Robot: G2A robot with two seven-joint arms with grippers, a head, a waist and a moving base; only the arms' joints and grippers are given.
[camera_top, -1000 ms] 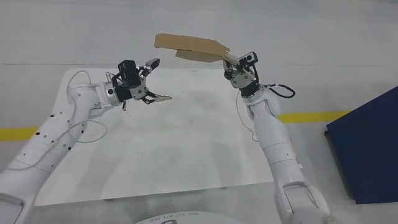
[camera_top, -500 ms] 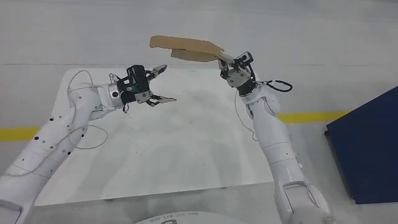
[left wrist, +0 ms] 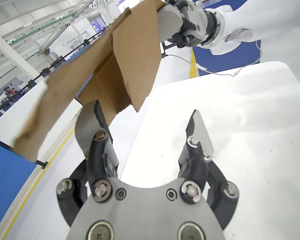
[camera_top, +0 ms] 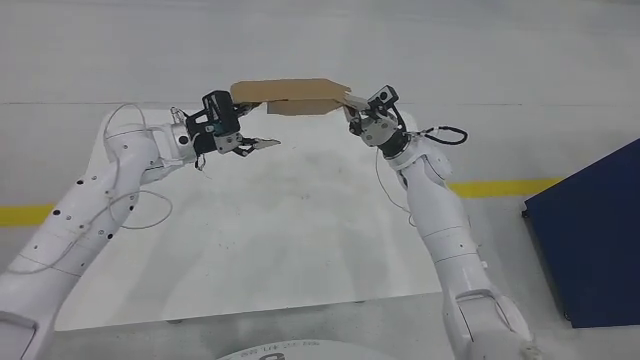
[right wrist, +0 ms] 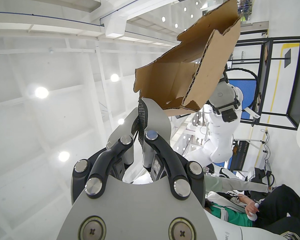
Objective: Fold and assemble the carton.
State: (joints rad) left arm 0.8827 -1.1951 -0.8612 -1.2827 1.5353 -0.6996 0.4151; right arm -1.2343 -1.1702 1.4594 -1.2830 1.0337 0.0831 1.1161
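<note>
The carton [camera_top: 290, 91] is coloured plain brown, and its cut edges are striped by corrugation. The worktop [camera_top: 270, 240] is shown white, mottled with faint grey smudges. The left gripper [left wrist: 145, 109] and right gripper [right wrist: 142, 106] are finished in silver-grey metal, with black links [left wrist: 96, 156] and black ribbed pads [left wrist: 102, 121]. The floor [camera_top: 450, 40] is coloured pale grey and crossed by a yellow line [camera_top: 500, 186]; a dark blue block [camera_top: 595, 240] is seen on it.

Overhead: we see the brown partly opened corrugated cardboard carton [camera_top: 290, 92] spanning the air between both arms, barring passage there.
Underneath: we find open room between it and the white tabletop [camera_top: 300, 230].
Left gripper [left wrist: 146, 108]: jaws spread, one at the carton's lower flap, the other free.
</note>
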